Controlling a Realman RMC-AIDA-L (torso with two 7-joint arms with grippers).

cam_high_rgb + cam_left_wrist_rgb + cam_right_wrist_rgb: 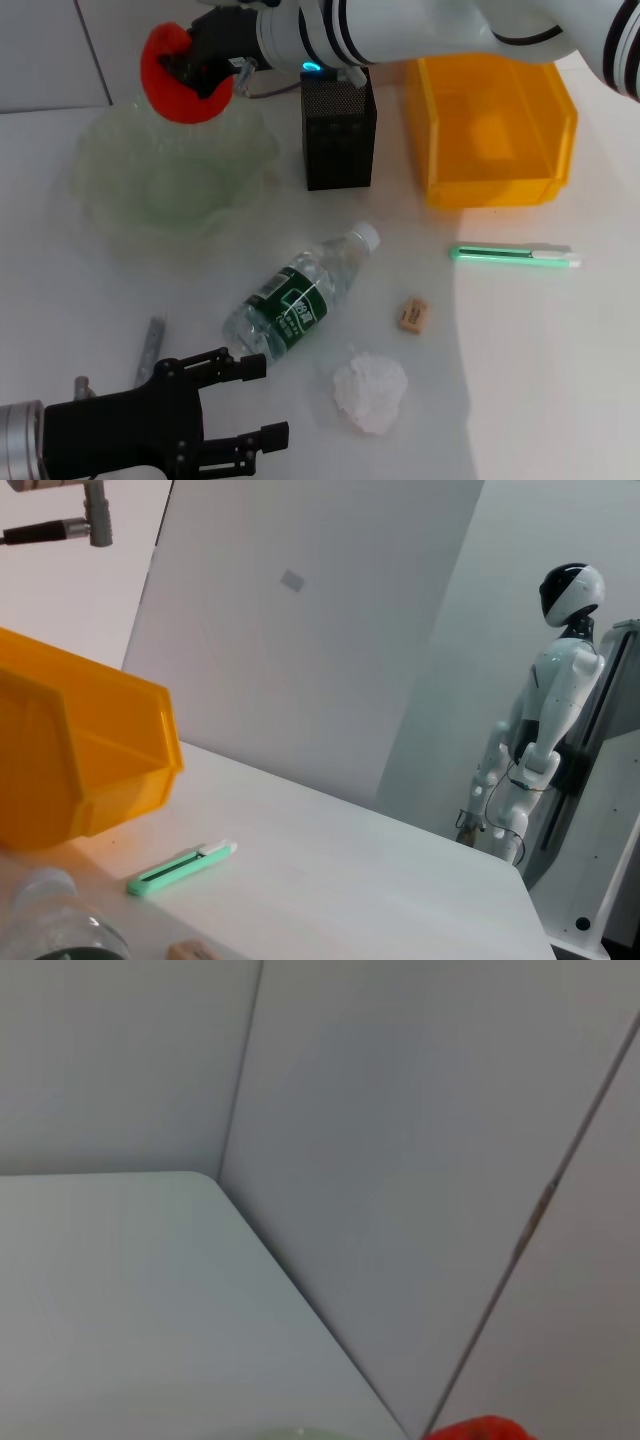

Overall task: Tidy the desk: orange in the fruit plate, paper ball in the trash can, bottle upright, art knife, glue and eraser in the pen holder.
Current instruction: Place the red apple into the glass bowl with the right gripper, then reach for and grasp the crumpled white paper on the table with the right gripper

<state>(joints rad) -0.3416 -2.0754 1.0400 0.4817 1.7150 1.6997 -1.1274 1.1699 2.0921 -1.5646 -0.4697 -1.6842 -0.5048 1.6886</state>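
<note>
Left gripper [262,400]: sits low at the near left edge of the table [520,360]. Its black fingers are spread apart and hold nothing. A grey metal tool [150,349] lies on the table just beside it.

Fruit plate [105,190]: stands toward the far left corner of the table. No fruit rests in it.

Right gripper [195,65]: reaches across from the right and hangs over the far rim of the fruit plate. Its fingers are closed around the orange [170,90], which is held in the air above the plate. The right wrist view shows only a red sliver of the orange [480,1428].

Bottle [300,295]: lies on its side near the middle of the table, cap pointing toward the far right.

Pen holder [338,135]: stands upright at the far edge, to the right of the fruit plate. Contents cannot be told.

Paper ball [370,392]: rests toward the near edge, to the right of the bottle's base.

Eraser [412,314]: lies between the paper ball and the art knife.

Trash can [495,135]: stands at the far right, just beside the pen holder, and looks empty.

Art knife [515,256]: green and white, lies flat in front of the trash can.
</note>
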